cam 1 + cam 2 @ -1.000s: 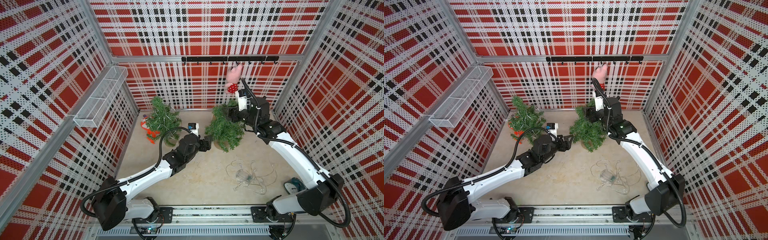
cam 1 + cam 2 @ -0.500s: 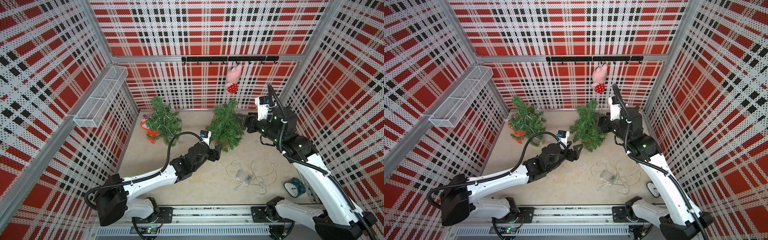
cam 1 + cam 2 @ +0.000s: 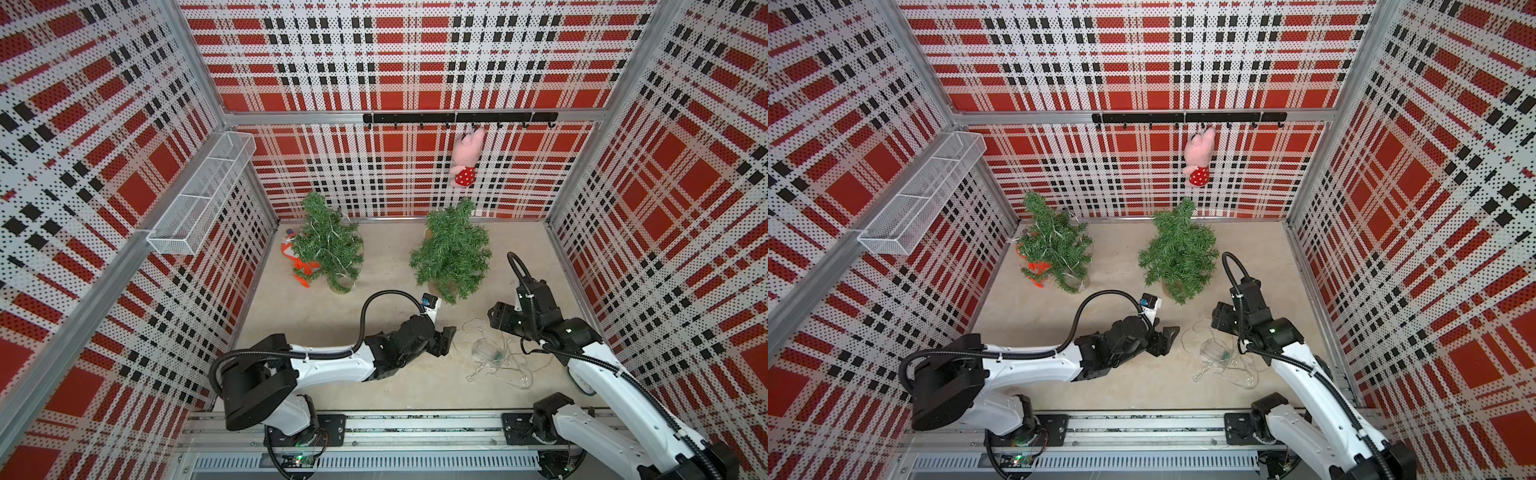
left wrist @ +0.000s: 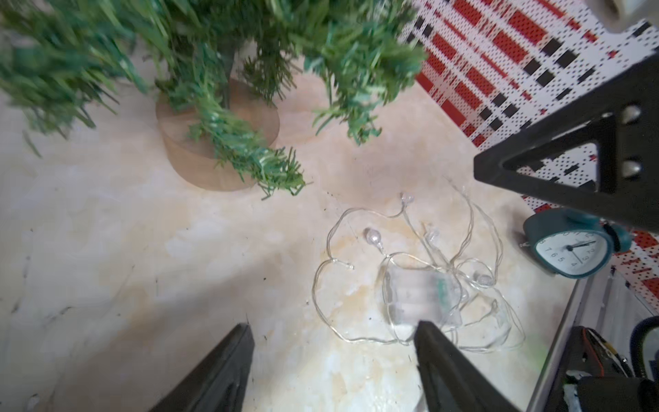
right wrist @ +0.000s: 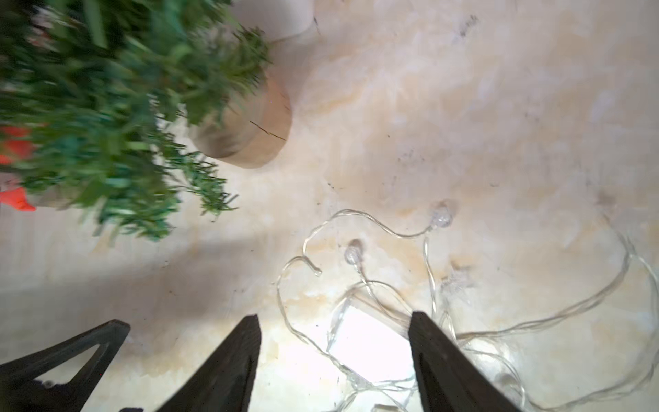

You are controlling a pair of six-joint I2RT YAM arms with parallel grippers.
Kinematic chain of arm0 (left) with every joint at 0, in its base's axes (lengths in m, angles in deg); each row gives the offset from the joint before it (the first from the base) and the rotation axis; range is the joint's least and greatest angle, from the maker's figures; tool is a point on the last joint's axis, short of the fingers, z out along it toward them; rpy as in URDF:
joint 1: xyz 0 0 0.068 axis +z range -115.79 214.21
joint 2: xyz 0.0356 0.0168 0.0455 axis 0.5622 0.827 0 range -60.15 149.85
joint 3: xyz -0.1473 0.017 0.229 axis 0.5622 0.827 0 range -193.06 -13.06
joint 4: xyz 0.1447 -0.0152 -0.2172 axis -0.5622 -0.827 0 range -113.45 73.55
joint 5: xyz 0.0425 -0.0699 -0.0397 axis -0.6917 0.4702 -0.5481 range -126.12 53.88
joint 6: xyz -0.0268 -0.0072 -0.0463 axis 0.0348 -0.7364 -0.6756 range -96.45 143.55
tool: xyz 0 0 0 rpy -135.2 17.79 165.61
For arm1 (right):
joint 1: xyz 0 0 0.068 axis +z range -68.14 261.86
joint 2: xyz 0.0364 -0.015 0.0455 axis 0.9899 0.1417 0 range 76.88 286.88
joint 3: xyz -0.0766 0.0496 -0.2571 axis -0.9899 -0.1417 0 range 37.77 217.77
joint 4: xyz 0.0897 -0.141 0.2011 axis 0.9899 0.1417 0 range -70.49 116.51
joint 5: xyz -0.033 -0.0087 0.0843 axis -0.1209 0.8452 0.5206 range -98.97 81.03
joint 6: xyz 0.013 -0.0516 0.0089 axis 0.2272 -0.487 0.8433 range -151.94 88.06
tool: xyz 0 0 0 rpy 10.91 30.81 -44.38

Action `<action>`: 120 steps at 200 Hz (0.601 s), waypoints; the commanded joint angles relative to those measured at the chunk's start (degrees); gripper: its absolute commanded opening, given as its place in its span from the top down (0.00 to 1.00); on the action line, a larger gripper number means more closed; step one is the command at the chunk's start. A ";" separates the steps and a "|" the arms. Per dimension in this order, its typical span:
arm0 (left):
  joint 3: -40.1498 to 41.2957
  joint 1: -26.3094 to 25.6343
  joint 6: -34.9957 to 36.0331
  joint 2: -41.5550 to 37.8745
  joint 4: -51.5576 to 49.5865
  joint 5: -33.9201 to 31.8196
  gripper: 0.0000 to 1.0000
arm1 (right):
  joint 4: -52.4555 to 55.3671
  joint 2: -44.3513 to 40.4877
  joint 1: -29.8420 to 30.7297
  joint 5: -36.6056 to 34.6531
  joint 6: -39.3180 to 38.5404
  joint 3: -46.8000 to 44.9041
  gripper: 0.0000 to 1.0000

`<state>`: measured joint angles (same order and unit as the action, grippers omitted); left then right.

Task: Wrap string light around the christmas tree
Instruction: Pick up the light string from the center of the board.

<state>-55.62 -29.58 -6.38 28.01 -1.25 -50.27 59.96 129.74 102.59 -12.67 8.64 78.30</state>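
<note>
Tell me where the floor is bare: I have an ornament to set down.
Bare: between the strung tree and the bare tree, and from the bare tree to the side wall. Crowded: the string light by the left gripper and right gripper, clock nearby.

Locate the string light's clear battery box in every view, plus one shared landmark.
Top view: battery box, in front of the bare tree.
Top view: same spot.
Left wrist: blurred clear block amid the looped wire.
Right wrist: glaring white patch amid the looped wire.
Landmark: the bare tree's wooden base.
</note>
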 commanded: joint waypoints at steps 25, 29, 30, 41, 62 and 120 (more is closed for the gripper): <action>-2.09 -1.72 -5.01 7.07 0.83 3.87 0.31 | -4.04 7.63 -0.49 1.06 4.77 -4.69 0.34; -2.17 -1.76 -5.24 7.51 0.95 3.86 0.32 | -4.12 7.88 -0.38 1.00 4.77 -4.95 0.34; -2.17 -1.72 -5.32 7.62 1.00 3.86 0.32 | -4.13 7.92 -0.41 0.90 4.73 -5.03 0.34; -2.34 -1.63 -6.04 9.16 1.28 3.85 0.34 | -4.70 8.22 -0.41 0.22 4.52 -5.64 0.34; -3.51 -0.44 -7.13 12.36 2.22 5.21 0.43 | -6.35 9.22 -0.40 -1.20 4.59 -6.04 0.32; -12.19 -0.45 -8.97 20.50 -2.77 5.80 0.59 | -8.33 9.57 -0.50 -1.72 4.54 -6.07 0.31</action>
<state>-64.13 -29.78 -13.77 46.00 -1.88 -44.31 53.47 140.87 102.35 -12.83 12.35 72.05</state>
